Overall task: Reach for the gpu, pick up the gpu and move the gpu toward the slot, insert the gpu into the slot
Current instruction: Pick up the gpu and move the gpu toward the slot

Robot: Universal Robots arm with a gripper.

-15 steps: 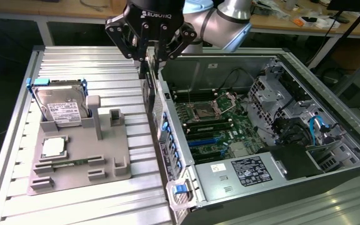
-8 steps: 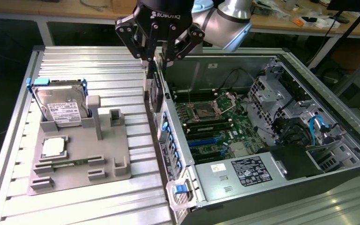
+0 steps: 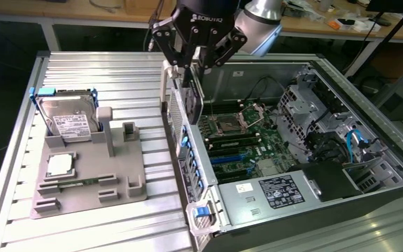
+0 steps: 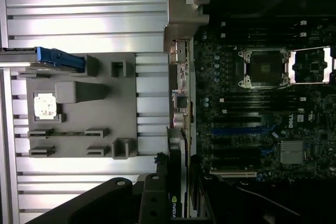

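Note:
The gpu [image 3: 193,101] hangs upright as a thin dark card with its silvery bracket toward the exterior view's left, and my gripper [image 3: 191,65] is shut on its top edge. It hovers above the near wall of the open computer case, just beside the green motherboard [image 3: 240,139]. In the wrist view the gpu [image 4: 179,103] shows edge-on between my fingers [image 4: 157,184], running along the case wall. The slot [image 3: 230,156] is a blue strip on the motherboard, lower and toward the exterior view's right of the card. The slot [image 4: 244,129] lies crosswise to the card.
A grey fixture [image 3: 89,176] on the ribbed metal table holds a hard drive [image 3: 69,118] and a square chip [image 3: 60,165]. Inside the case are the processor socket [image 3: 226,125], black memory slots, cables [image 3: 359,142] and a power supply [image 3: 278,191].

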